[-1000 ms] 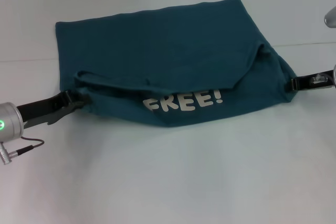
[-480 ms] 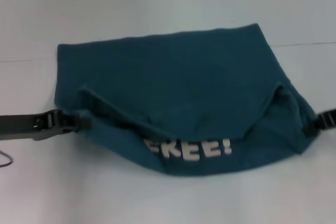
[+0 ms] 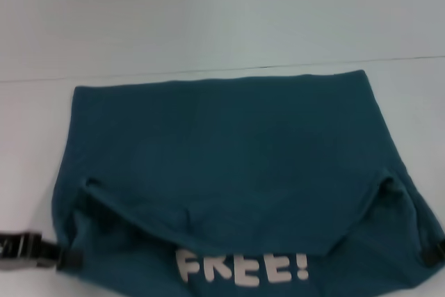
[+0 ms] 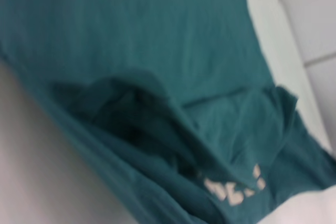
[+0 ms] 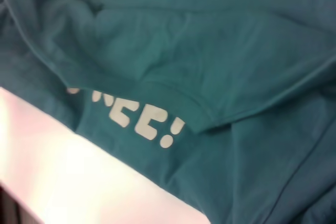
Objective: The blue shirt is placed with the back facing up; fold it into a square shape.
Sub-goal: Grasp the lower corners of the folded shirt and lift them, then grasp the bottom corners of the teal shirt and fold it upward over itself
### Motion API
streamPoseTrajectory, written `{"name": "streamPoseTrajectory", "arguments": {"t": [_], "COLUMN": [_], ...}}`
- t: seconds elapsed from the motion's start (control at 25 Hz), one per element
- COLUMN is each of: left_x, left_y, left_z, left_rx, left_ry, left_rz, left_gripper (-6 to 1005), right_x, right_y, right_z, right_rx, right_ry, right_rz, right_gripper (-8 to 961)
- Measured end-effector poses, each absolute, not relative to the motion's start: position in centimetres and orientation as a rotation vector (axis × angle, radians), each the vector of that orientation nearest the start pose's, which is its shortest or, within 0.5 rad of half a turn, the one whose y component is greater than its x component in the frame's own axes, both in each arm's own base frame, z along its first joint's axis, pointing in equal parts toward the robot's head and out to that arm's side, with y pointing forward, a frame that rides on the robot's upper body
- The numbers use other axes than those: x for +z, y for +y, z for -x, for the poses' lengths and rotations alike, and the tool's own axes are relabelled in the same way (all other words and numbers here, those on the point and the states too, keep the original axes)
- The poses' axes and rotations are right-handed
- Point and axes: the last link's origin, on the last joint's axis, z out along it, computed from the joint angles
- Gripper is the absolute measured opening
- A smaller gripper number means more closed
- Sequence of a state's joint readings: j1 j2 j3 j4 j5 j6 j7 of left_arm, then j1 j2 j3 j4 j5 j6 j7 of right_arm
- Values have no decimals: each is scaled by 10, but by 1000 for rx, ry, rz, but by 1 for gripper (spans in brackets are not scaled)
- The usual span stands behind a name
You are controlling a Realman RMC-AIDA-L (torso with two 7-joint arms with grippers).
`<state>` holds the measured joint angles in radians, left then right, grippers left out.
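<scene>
The blue shirt (image 3: 229,172) spreads across the middle and lower frame on the white table (image 3: 222,12), its near hem sagging so the "FREE!" lettering (image 3: 240,268) shows at bottom centre. The cloth is soft, limp and light; it should be held by its corners. The left gripper (image 3: 66,259) at lower left seems clamped on one, the right gripper (image 3: 437,252) at the lower right edge likewise. Compared with a second ago, both sit lower and wider, and the shirt fills more of the frame
</scene>
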<state>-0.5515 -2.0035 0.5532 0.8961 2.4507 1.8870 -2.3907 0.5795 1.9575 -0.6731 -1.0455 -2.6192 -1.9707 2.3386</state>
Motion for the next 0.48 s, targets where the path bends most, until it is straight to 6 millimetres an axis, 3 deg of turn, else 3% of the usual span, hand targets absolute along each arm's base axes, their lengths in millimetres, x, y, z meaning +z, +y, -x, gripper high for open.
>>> {"name": "streamPoseTrajectory", "arguments": {"t": [0.24,0.48], "left_x": [68,74], "left_y": [283,284], "left_z": [293,285], "left_rx": [-191,-246], "left_ry": [-1878,-1810], "left_rz": [2571,2644], "left_gripper": [39,39], "right_x": [102,114], "right_y": [294,293], "right_z": [-300,-303], "right_rx": [-148,42], "right_ry": [1747,1737], "right_rz": [2549,2576], "right_gripper": [22,22]}}
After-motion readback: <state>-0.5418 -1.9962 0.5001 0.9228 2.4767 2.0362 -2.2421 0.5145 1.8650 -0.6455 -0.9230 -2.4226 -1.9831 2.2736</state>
